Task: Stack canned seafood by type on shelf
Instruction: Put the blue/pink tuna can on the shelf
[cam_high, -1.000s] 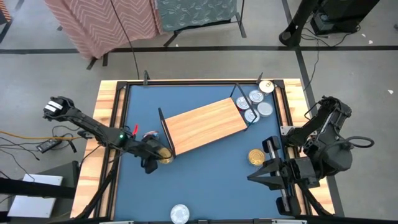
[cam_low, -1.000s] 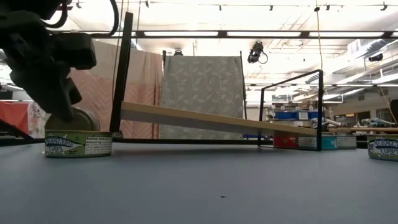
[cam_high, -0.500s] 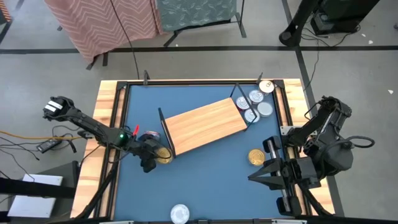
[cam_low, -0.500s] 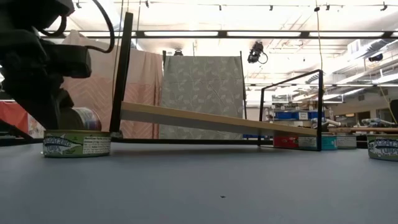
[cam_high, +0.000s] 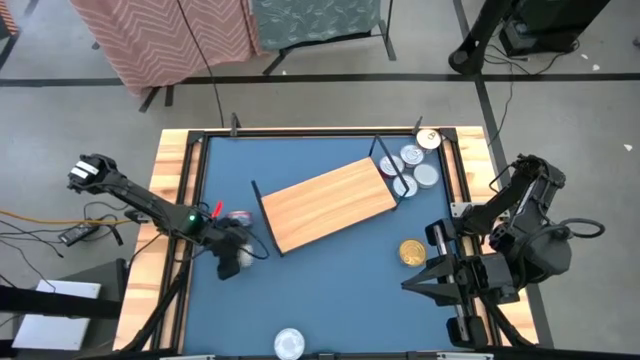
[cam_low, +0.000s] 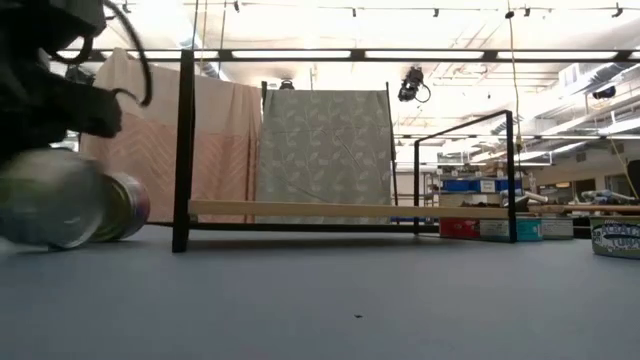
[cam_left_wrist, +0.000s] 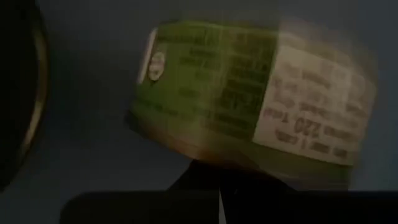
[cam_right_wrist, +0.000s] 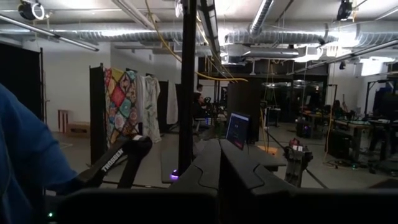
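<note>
High view first: left gripper (cam_high: 236, 257) down on the blue table just off the near-left end of the light-wood shelf board with black wire end frames (cam_high: 325, 204), fingers pressed together with nothing pinched between them. Left wrist view, close in: round flat tin with a green paper side label (cam_left_wrist: 249, 106) lying just beyond the shut fingertips, tipped off its base and blurred, side label facing the camera, so flat axis closer to level than upright; touching or a hair apart, cannot tell. Low view, far left: two tins up on their rims, the nearer one (cam_low: 48, 198) silver-faced and another just behind it (cam_low: 126, 205), both left of the shelf's left wire frame. So, judging the next move: tin ahead of the fingers, shelf off to its right, left arm by far the nearer. Needs jaws opened and set across the rim before any lift; rolling away looks the likely risk. Right gripper (cam_high: 424, 285) waiting near the right edge, fingers together, empty, gold-lidded tin (cam_high: 411, 252) just beside it. Cluster of silver-lidded tins (cam_high: 412, 166) past the shelf's far-right end.
</note>
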